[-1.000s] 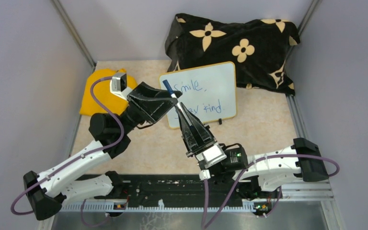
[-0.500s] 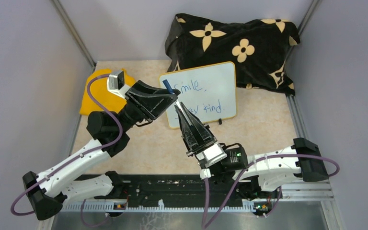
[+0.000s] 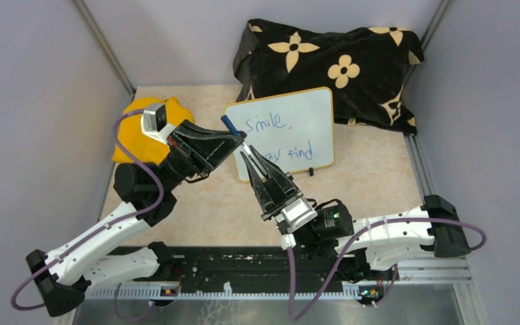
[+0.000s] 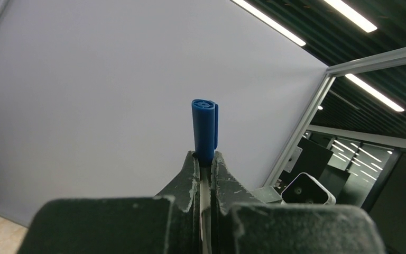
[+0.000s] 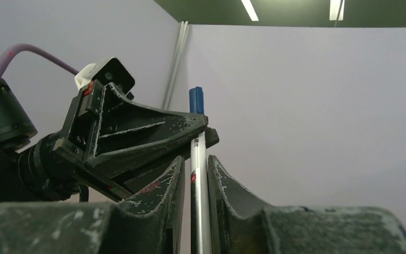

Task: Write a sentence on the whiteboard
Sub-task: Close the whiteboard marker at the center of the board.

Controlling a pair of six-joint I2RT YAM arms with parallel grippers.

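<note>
The whiteboard (image 3: 315, 115) with its yellow-orange rim stands propped in front of a black cloth. The sentence (image 3: 281, 139) is on it in blue, "Smile," above "Stay kind". A marker (image 3: 230, 126) with a blue cap (image 4: 204, 127) and a white barrel (image 5: 199, 174) is held up in front of the board's left edge. My left gripper (image 3: 241, 139) (image 4: 204, 156) is shut on the marker just below the cap. My right gripper (image 3: 246, 156) (image 5: 195, 159) stands slightly open around the barrel, with a thin gap on one side.
A black cloth with tan flowers (image 3: 332, 64) is heaped behind the board. A yellow cloth (image 3: 127, 139) lies at the back left, partly under my left arm. Grey walls close in the table on three sides, and a metal rail (image 3: 244, 274) runs along the near edge.
My left gripper closed on the marker below its cap and shifted a little left with it. My right gripper's jaws eased apart slightly and its arm swung a bit left.
</note>
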